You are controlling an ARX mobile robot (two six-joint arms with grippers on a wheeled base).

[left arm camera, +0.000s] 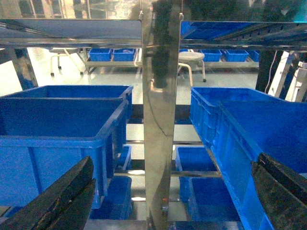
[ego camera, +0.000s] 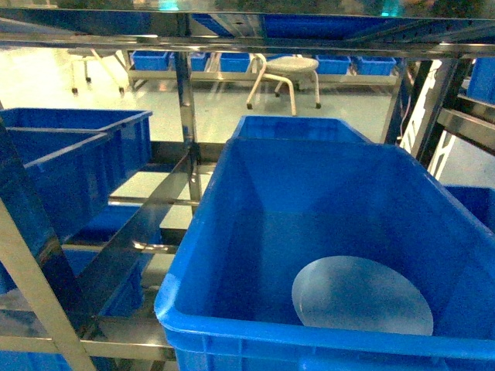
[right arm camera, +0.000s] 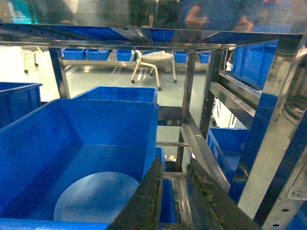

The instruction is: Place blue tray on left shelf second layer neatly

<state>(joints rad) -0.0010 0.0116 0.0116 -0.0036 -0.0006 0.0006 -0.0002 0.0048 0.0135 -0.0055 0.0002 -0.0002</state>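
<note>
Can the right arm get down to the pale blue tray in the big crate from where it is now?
Probably yes. The blue tray lies flat on the floor of the open-topped crate, with nothing over it, just left of the right gripper. The crate's tall wall means reaching in from above.

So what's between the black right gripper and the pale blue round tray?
In the right wrist view, only the deep blue crate's wall separates the right gripper from the pale blue round tray.

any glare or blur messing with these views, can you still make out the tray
Head view: bright washed-out floor behind the rack, but the blue tray reads clearly inside the crate. Left wrist view: a mirror-like steel upright fills the centre, left gripper fingers dark and soft. Right wrist view: reflections smear the top shelf; right gripper blurred.
</note>
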